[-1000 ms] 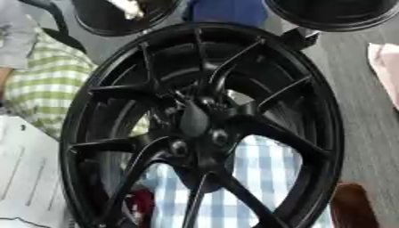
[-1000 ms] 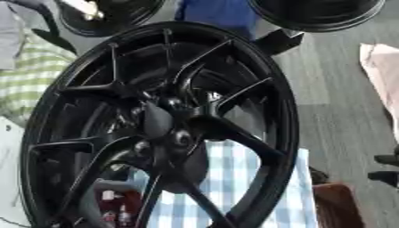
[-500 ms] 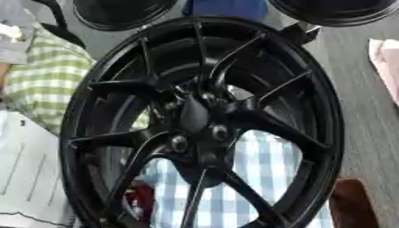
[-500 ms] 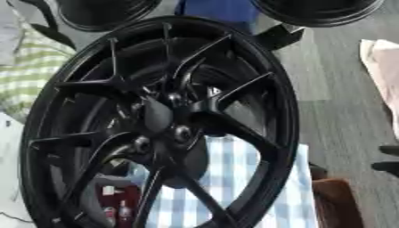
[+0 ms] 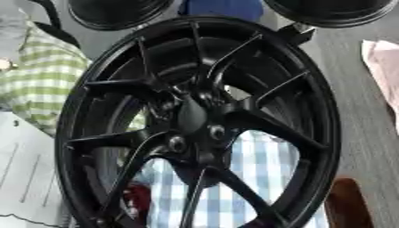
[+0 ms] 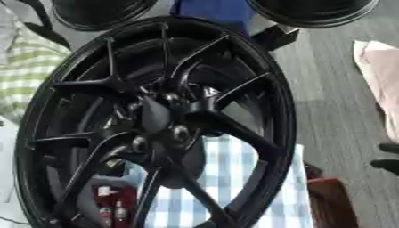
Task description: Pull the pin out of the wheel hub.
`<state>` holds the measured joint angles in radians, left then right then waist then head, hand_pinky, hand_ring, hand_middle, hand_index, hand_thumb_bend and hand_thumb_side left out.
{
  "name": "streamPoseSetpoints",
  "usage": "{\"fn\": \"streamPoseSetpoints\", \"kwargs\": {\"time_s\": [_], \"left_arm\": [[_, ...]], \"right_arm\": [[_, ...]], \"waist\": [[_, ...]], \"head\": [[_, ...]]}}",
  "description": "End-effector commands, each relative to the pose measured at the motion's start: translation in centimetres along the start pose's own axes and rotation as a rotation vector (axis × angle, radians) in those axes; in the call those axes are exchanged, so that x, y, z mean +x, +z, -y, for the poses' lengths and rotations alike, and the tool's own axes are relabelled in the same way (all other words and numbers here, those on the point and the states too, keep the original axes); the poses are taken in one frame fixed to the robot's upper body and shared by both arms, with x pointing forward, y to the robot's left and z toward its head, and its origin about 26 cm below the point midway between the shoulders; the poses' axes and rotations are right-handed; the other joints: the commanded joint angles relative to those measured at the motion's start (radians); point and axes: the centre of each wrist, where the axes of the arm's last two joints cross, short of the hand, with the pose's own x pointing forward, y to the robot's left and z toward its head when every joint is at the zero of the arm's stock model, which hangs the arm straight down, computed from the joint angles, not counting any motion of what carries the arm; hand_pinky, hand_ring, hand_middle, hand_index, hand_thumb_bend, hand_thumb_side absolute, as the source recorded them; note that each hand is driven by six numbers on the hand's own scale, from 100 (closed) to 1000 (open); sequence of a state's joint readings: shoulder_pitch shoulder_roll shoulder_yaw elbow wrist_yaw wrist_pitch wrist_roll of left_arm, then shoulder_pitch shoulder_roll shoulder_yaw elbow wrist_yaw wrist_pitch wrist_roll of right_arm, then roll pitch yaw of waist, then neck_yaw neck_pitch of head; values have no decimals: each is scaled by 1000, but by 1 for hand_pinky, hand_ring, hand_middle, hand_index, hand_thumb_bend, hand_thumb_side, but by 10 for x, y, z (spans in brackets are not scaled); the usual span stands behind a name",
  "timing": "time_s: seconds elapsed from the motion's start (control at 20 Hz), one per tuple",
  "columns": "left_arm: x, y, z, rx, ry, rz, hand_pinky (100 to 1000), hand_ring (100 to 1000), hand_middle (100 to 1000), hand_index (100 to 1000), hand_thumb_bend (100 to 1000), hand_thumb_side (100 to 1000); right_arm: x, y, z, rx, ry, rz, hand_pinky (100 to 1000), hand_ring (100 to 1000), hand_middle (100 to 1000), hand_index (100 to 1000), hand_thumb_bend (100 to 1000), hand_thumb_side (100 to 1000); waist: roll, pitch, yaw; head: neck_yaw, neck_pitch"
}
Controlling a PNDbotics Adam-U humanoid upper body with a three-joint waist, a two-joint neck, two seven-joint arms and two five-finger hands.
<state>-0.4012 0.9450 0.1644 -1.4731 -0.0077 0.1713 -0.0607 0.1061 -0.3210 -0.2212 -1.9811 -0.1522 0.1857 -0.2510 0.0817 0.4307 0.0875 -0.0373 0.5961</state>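
1. Wheel hub [image 5: 195, 120]: glossy black metal, thin forked spokes, standing upright and filling both views.
2. Round bolt holes ring its domed centre [image 5: 191, 116]; the pin cannot be made out among them.
3. Blue-and-white checked cloth [image 5: 257, 164] shows between the spokes.
4. Only the right robot hand's fingers show, at the right edge.

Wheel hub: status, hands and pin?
Right hand's fingers partly in view. Black multi-spoke wheel hub fills both views, untouched. Pin not discernible. Blue-checked cloth behind the spokes.
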Motion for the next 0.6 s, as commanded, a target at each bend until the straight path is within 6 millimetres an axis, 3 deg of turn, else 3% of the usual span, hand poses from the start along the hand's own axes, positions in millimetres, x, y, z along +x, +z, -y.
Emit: {"fn": "streamPoseSetpoints", "kwargs": {"time_s": [0.05, 0.15, 0.2, 0.25, 0.45, 0.6], "left_arm": [[-3, 2, -13, 79, 7, -6, 894, 773, 780, 895, 910, 915], [-5, 3, -13, 101, 22, -20, 886, 758, 765, 869, 775, 971], [-4, 3, -12, 114, 37, -24, 885, 749, 749, 852, 614, 950], [-4, 3, -12, 130, 58, -24, 882, 734, 730, 835, 532, 908], [4, 4, -11, 220, 154, 3, 859, 667, 649, 775, 430, 781], [25, 8, -4, 295, 288, 118, 850, 631, 615, 743, 378, 708]], "right_arm": [[6, -1, 2, 1, 1, 26, 812, 576, 684, 615, 100, 848], [7, -1, 2, -1, 1, 28, 812, 576, 684, 615, 100, 848], [7, -1, 2, 0, 0, 30, 812, 576, 684, 615, 100, 846], [7, -1, 2, 0, 0, 31, 812, 576, 684, 615, 100, 845], [8, -2, 2, -2, 0, 35, 811, 575, 684, 614, 100, 844], [8, -2, 3, -4, -2, 40, 811, 575, 684, 614, 100, 842]], "waist": [[-15, -108, 1], [-16, -109, 2], [-16, -109, 2], [-16, -110, 3], [-18, -110, 3], [-18, -109, 3]], "head": [[2, -6], [5, -5], [6, -6], [6, -6], [9, -9], [11, -8]]}}
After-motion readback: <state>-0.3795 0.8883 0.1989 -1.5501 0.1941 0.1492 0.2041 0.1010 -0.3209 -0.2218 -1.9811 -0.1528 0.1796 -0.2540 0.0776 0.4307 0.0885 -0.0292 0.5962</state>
